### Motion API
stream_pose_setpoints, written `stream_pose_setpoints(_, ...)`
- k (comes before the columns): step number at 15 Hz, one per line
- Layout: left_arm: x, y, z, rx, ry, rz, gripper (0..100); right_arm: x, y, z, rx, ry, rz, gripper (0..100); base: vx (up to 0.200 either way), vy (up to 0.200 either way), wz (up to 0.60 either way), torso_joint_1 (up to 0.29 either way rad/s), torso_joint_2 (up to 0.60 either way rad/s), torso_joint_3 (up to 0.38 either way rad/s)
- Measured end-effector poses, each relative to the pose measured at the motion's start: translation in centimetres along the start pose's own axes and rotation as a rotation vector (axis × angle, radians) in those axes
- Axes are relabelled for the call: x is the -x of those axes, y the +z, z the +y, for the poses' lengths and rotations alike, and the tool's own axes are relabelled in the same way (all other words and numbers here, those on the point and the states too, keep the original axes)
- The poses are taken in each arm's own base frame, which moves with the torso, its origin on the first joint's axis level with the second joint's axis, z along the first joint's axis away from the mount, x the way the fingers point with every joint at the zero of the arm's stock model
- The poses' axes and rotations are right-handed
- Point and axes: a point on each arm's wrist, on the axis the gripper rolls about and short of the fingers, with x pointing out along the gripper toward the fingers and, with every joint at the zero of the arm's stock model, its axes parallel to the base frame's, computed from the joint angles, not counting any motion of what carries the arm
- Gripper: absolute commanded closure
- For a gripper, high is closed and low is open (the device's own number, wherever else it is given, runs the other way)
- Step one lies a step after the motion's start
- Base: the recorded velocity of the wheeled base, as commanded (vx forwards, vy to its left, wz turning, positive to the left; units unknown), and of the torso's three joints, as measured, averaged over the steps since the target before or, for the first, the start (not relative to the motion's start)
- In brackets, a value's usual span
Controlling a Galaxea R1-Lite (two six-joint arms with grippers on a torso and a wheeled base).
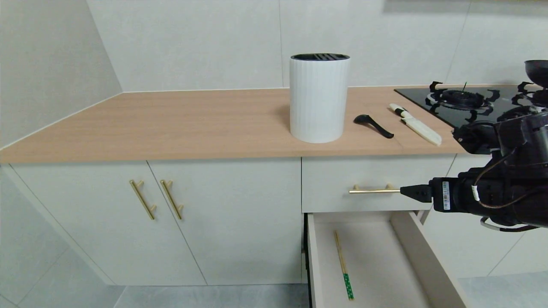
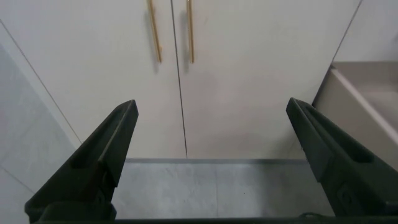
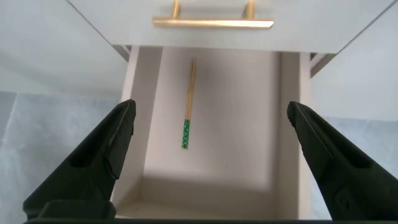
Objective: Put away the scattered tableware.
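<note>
A black spoon (image 1: 372, 124) and a white-bladed knife (image 1: 416, 125) lie on the wooden countertop (image 1: 192, 124), to the right of a tall white ribbed utensil holder (image 1: 319, 98) with a black slotted top. Below the counter a drawer (image 1: 413, 244) stands pulled out, and a pair of chopsticks (image 1: 342, 265) with green ends lies on its floor. My right gripper (image 1: 411, 193) hangs open above that drawer, level with the closed drawer's gold handle (image 1: 372, 190). In the right wrist view the chopsticks (image 3: 188, 106) show between the spread fingers (image 3: 112, 149). My left gripper (image 2: 211, 104) is open and empty, low before the cabinet doors.
A black gas hob (image 1: 466, 100) occupies the counter's right end, just beyond the knife. Two cabinet doors with gold handles (image 1: 143, 199) sit left of the drawers. The open drawer juts into the floor space in front of the cabinets.
</note>
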Motion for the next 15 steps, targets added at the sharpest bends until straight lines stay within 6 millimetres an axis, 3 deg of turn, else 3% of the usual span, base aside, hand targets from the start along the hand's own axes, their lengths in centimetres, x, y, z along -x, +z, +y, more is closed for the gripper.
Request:
stream_pose_setpoints(11,0.0,0.0,0.0,0.0,0.0,0.0,0,-0.08,-0.09,0.01,0.015,0.0,0.005,0,0.0,0.0,0.0,0.203,-0.48,-0.28)
stream_pose_setpoints(15,0.0,0.0,0.0,0.0,0.0,0.0,0,-0.47,0.28,-0.32,0.061,-0.013,-0.013,0,0.0,0.0,0.0,0.051,-0.12,-0.063)
